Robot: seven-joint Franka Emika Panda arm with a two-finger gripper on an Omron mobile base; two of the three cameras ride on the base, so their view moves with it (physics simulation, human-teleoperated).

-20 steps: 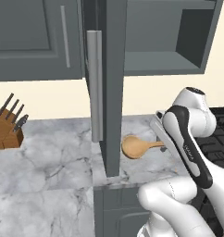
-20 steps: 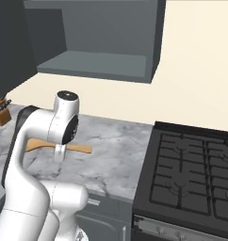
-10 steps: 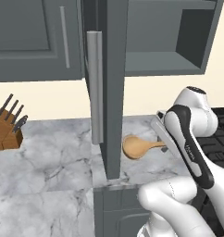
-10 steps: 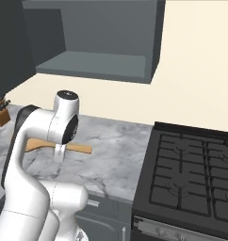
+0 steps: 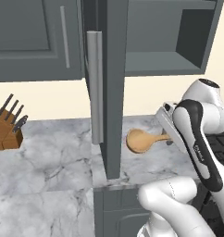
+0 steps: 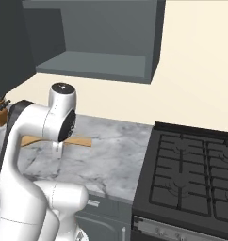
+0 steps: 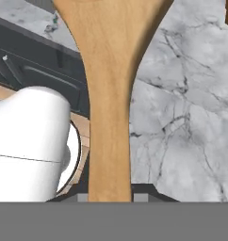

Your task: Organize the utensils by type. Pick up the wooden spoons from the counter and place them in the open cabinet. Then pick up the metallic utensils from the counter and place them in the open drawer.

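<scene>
The end effector (image 7: 110, 197) is gripping a wooden spoon (image 5: 144, 139) by its handle, the jaws closed narrow on the slim shaft at the bottom of the hand view. The spoon is hanging level above the marble desk (image 5: 53, 157), its long axis running out from the end effector with the oval bowl leading toward the tall dark door (image 5: 113, 88) of the open cabinet (image 6: 99, 63). The far end of the handle is sticking out behind the forearm in the right base view, so the grip is sitting somewhere along the shaft rather than at its tip. The cabinet's shelf is lying above the spoon, so the coming move appears to call for a lift and a reach upward, with the bowl going in first. A knife block (image 5: 7, 129) is standing at the desk's left edge, and a black stove (image 6: 191, 174) is sitting to the right. The fingertips themselves are partly hidden in the left base view but show below the wrist in the right one, and the bowl is cut off at the top of the hand view. The spoon is not touching the desk.
</scene>
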